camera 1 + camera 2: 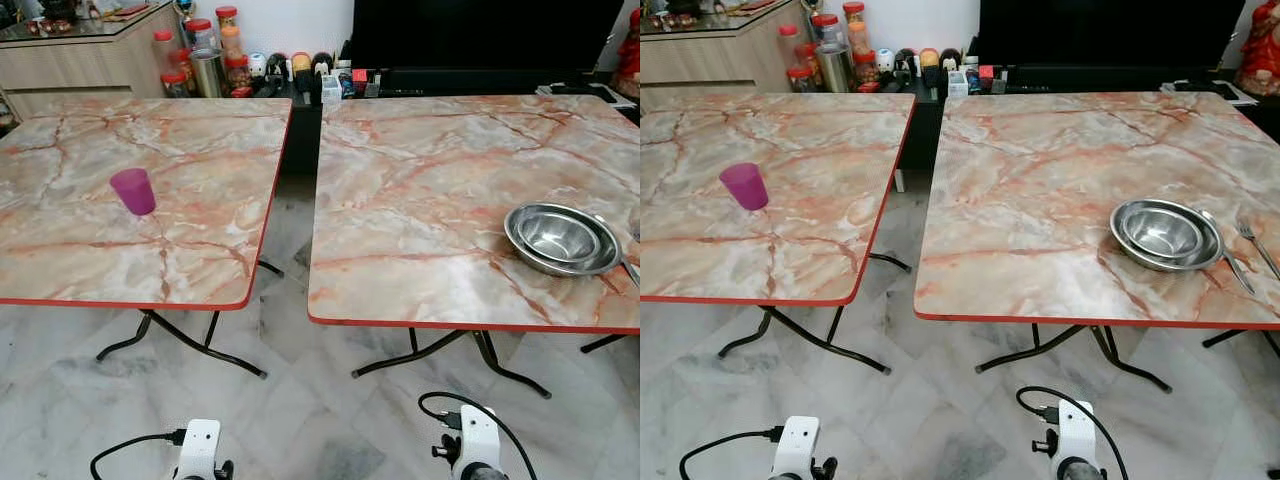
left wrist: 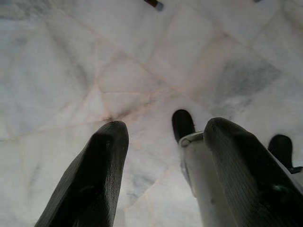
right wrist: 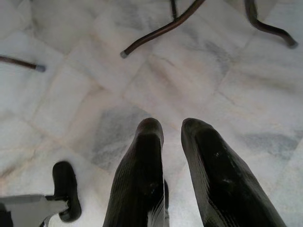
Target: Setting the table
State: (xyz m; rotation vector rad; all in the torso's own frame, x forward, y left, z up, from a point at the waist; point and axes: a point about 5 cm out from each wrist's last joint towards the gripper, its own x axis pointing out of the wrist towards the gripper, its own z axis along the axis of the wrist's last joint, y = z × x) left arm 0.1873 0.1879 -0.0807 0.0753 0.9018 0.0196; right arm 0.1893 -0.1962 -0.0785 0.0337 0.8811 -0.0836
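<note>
A purple plastic cup [image 1: 133,190] stands upright on the left marble-pattern table [image 1: 200,230]. On the right table [image 1: 1040,200], near its right front, sit stacked steel bowls [image 1: 1165,235]. A spoon [image 1: 1228,262] lies against their right side, and a fork [image 1: 1257,243] lies further right. Both arms hang low in front of the tables, over the floor. My left gripper [image 2: 163,127] is open, with floor and part of a pale, black-tipped object showing between its fingers. The fingers of my right gripper [image 3: 171,125] are close together with nothing between them.
A narrow gap of marble floor [image 1: 290,330] runs between the two tables. Black folding legs [image 1: 180,345] splay out under each. Behind stand a wooden cabinet [image 1: 90,60], several red-lidded jars [image 1: 200,45] and a dark screen [image 1: 480,35] on a low shelf.
</note>
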